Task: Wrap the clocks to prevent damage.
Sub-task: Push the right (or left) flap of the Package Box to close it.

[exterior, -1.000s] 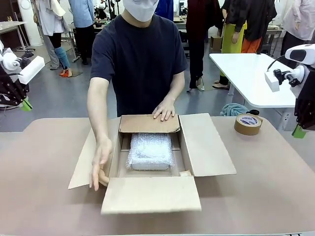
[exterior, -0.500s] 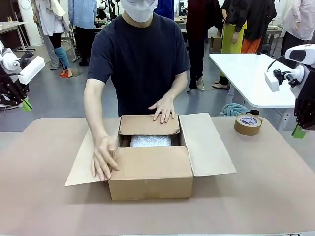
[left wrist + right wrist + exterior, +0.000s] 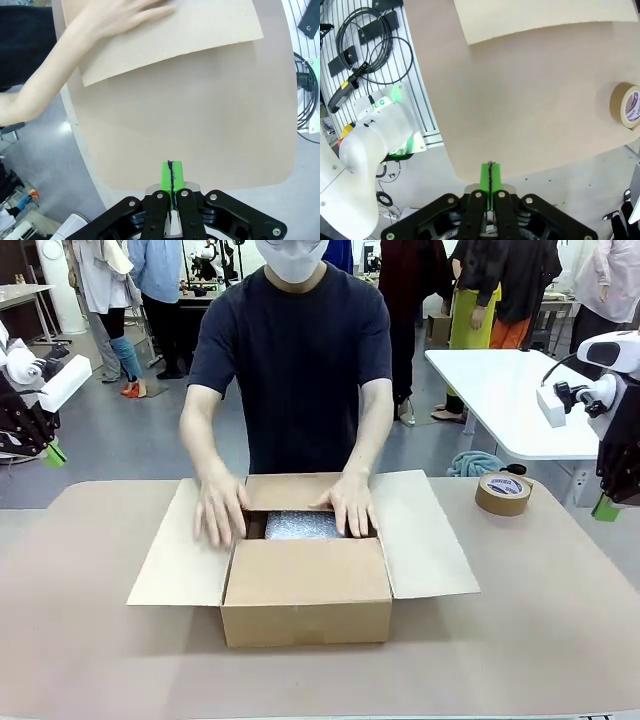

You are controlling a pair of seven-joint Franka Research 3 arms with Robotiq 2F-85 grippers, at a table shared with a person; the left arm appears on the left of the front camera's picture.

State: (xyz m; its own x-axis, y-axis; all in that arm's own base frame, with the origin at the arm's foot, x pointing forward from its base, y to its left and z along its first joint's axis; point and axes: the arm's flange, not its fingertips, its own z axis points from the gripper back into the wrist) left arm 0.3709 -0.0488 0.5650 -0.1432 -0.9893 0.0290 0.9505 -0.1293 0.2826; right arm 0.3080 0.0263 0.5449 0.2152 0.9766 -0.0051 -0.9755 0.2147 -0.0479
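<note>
- Open-plan robotics lab here: a white jointed robot arm (image 3: 615, 350) stands at the right edge, and a bulky white robot base (image 3: 365, 150) sits by a white slotted metal plate (image 3: 427, 120).
- Loose black cables (image 3: 370, 45) coil over that plate.
- Bare grey floor (image 3: 130, 440), a white-topped table (image 3: 500, 390) behind, people standing (image 3: 480, 290) farther back.
- The tan rounded surface (image 3: 560, 620) carries an open brown cardboard box (image 3: 305, 590).
</note>
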